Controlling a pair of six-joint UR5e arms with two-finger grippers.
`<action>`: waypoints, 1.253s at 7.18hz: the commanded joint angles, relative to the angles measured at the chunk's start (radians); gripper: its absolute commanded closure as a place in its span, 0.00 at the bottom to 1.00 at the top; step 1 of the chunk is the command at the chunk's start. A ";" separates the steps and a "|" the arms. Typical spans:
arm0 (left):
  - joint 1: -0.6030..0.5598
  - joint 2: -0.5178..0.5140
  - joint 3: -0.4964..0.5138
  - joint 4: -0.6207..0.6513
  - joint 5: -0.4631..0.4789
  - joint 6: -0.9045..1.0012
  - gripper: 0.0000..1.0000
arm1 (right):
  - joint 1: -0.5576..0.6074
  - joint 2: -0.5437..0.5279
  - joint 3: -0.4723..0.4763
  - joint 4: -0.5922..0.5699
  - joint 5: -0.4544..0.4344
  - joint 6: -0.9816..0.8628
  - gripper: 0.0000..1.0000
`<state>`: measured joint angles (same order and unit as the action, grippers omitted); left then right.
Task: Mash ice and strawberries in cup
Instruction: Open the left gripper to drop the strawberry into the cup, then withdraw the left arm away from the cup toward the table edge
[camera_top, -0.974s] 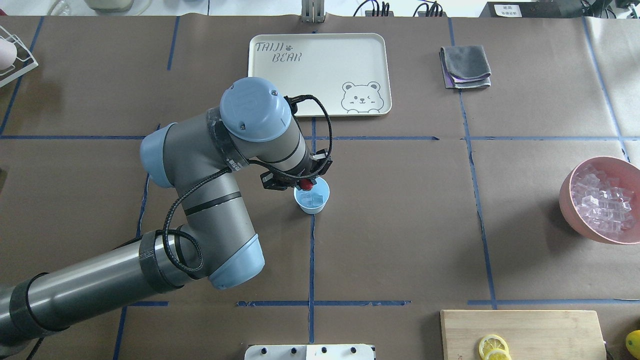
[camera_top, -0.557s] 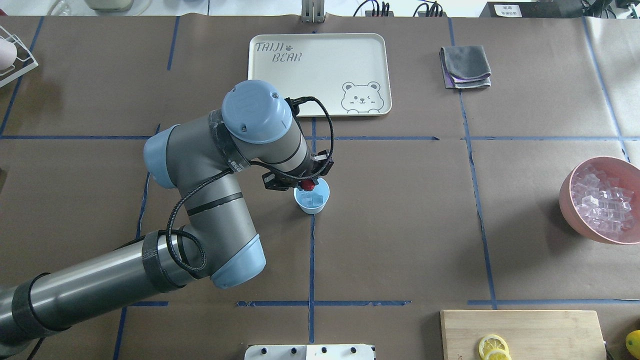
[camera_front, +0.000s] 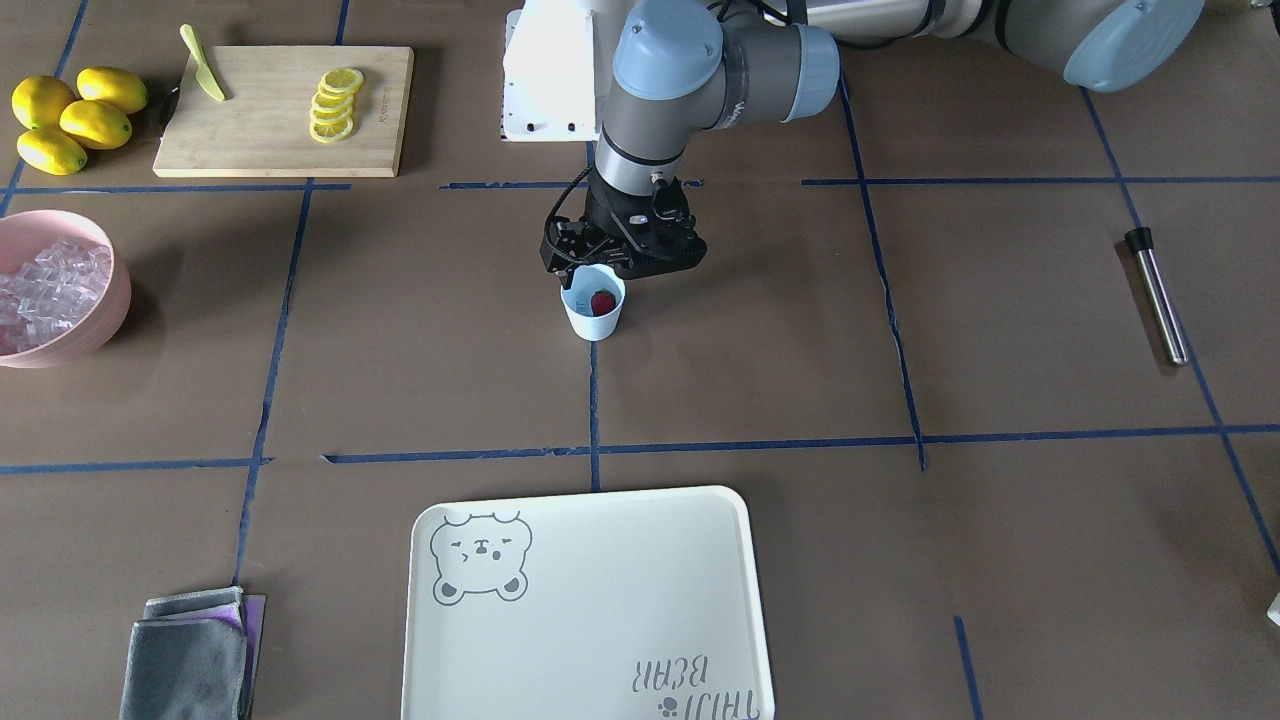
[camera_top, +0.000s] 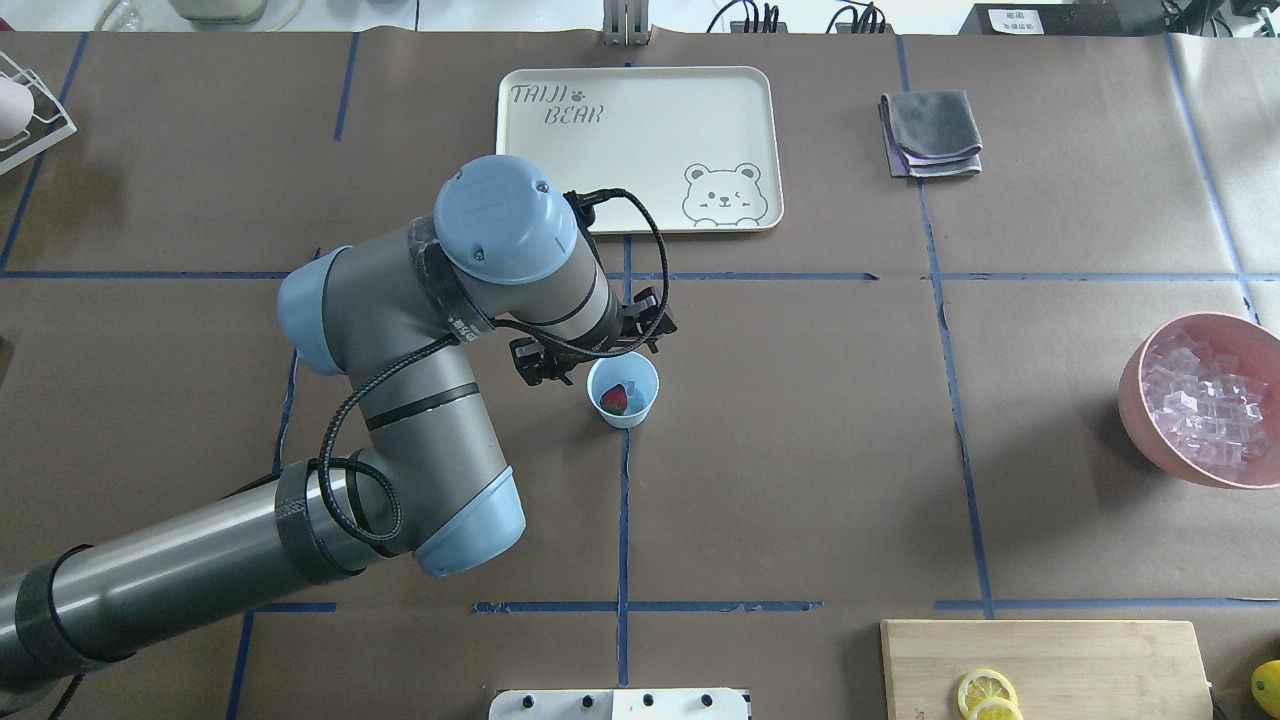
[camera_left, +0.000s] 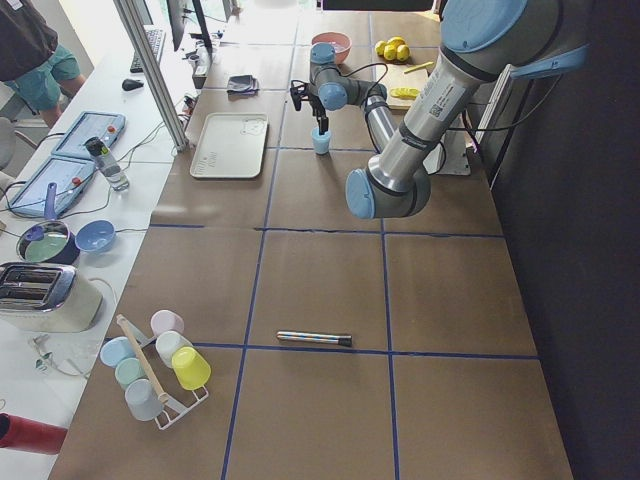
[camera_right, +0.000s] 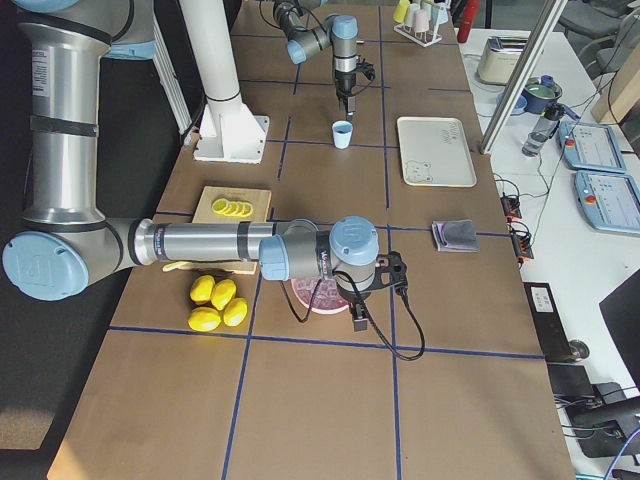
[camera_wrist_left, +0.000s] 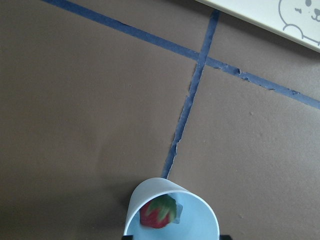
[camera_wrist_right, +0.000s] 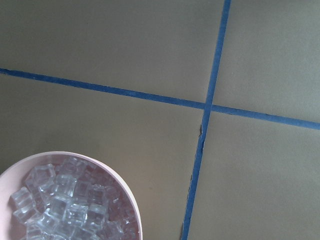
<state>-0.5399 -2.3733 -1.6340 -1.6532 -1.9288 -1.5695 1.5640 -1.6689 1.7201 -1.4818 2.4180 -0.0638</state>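
The pale-blue cup (camera_top: 624, 392) stands on the brown paper at the table's middle. One red strawberry (camera_top: 614, 399) lies inside it beside a clear ice cube (camera_wrist_left: 176, 212). My left gripper (camera_front: 612, 266) hangs just above and behind the cup's rim, open and empty. In the front-facing view the strawberry (camera_front: 602, 301) shows inside the cup (camera_front: 593, 315). My right gripper (camera_right: 357, 316) hovers over the pink bowl (camera_right: 322, 296), and I cannot tell its state. More ice cubes (camera_wrist_right: 65, 202) fill that bowl.
A steel rod with a black end (camera_front: 1157, 296) lies far out on my left side. A cream bear tray (camera_top: 640, 148) sits beyond the cup, with a folded grey cloth (camera_top: 931, 133) to its right. A cutting board with lemon slices (camera_front: 283, 108) and whole lemons (camera_front: 70, 117) are near the base.
The strawberry was between the left gripper's fingers above the cup; now it lies in the cup. The gripper has opened and drawn back slightly from the rim.
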 joint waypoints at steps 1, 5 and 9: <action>-0.028 0.038 -0.044 0.018 -0.007 0.044 0.00 | 0.031 0.017 -0.055 0.002 0.004 -0.008 0.00; -0.158 0.243 -0.301 0.263 -0.099 0.386 0.00 | 0.045 0.031 -0.077 0.000 0.030 0.005 0.00; -0.308 0.553 -0.391 0.253 -0.191 0.769 0.00 | 0.056 0.029 -0.083 0.000 0.052 0.005 0.00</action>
<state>-0.7921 -1.9194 -2.0040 -1.3922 -2.0886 -0.9226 1.6191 -1.6386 1.6382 -1.4818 2.4675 -0.0573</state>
